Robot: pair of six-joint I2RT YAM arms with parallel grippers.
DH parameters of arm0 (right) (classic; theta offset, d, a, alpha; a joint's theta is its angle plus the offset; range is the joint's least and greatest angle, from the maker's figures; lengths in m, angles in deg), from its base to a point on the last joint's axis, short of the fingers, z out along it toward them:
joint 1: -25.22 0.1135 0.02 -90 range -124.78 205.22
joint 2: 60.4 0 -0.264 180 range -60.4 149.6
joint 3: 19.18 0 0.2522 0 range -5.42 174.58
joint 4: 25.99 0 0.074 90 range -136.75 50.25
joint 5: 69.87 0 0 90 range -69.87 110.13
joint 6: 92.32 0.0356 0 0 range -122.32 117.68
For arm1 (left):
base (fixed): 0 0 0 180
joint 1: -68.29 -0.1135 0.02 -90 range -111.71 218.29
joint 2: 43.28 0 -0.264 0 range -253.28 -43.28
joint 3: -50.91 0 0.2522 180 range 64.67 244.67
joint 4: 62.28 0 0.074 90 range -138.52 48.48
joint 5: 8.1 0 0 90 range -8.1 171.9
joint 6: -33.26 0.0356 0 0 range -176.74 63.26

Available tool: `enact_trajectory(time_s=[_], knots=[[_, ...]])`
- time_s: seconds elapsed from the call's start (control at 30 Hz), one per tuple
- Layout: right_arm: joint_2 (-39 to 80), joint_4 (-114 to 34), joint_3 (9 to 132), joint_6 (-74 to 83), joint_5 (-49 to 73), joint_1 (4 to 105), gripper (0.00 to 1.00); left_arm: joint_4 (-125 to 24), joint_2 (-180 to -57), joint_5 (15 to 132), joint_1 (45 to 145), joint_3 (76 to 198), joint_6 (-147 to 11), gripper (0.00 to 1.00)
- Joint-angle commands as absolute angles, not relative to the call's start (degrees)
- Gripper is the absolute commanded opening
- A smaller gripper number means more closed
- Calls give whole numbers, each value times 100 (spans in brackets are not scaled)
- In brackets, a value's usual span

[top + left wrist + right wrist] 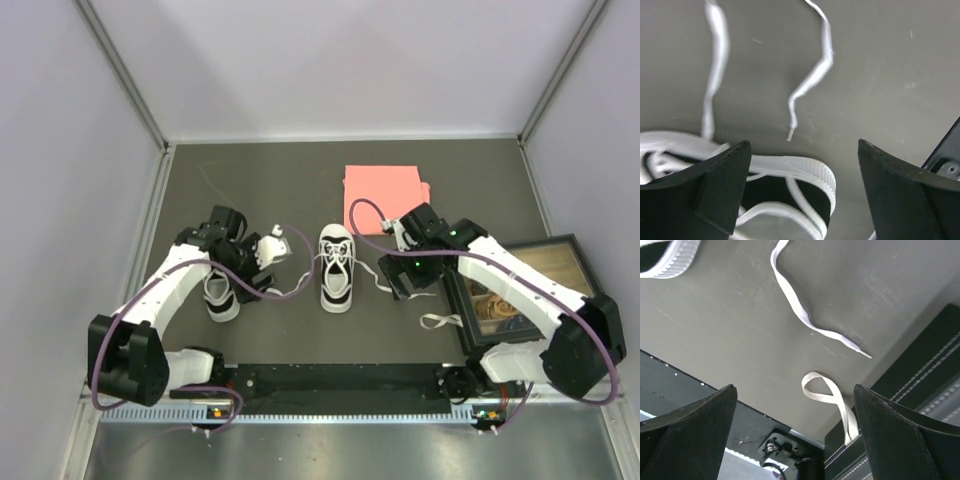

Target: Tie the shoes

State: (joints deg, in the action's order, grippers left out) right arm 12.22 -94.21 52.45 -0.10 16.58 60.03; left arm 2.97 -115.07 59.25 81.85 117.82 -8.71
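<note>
Nothing tied yet — loose laces (303, 283) trail from the middle sneaker (336, 268) — left pincer (802, 145) and right pincer (794, 387) gape wide, empty.

Even, soft light; left wrist view partly blurred — shadowless

Middle shoe (336, 268) and left shoe (222, 298): white with black side panels, white laces (717, 50); dark grey table (270, 185); pink sheet (385, 192) behind the middle shoe, black box (940, 335) with white stitching to its right

Pink sheet (385, 196); black box (555, 262), right
</note>
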Motion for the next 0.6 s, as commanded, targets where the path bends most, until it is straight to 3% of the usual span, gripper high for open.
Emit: enact_trajectory(time_s=[0.0, 0.33, 0.57], knots=[[1579, -9275, 5259, 217, 1617, 6029, 99, 133, -11500, 5668, 8156, 11232, 478, 88], [2204, -8853, 5049, 357, 1732, 6038, 98, -1221, -11693, 5053, 8156, 10528, 865, 77], [2590, -8765, 5171, 401, 1732, 6038, 89, -1749, -11965, 4815, 8156, 10326, 1216, 70]])
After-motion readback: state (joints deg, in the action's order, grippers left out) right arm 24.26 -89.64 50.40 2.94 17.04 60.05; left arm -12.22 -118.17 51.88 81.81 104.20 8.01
